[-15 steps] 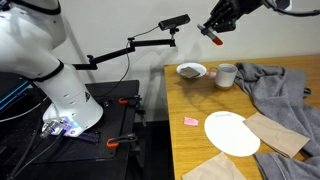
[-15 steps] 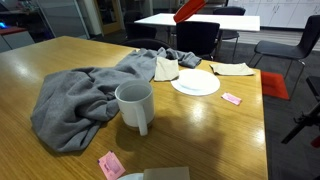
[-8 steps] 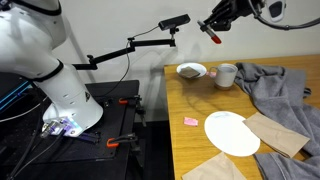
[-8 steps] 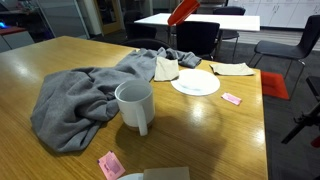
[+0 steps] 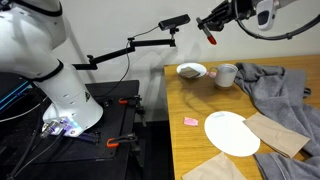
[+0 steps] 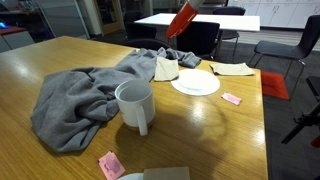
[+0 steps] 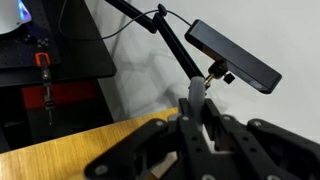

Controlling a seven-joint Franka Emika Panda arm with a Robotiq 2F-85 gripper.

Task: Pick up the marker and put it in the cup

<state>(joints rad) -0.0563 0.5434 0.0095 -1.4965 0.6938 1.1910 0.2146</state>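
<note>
My gripper is high above the table's far end and shut on the red marker. The marker hangs slanted below the fingers and also shows at the top of an exterior view. In the wrist view the jaws clamp a thin pale shaft. The white cup stands upright on the wooden table, below and slightly right of the marker. It appears in the foreground in an exterior view, beside the grey cloth. The marker is well above the cup and apart from it.
Also on the table are a shallow white bowl left of the cup, a flat white plate, two pink sweetener packets, a crumpled grey cloth and brown paper. A camera on a black boom arm hangs close to the gripper.
The gripper with the marker has drifted slightly left and the wrist has turned. The marker stays held, and the cup and other things have not moved.
</note>
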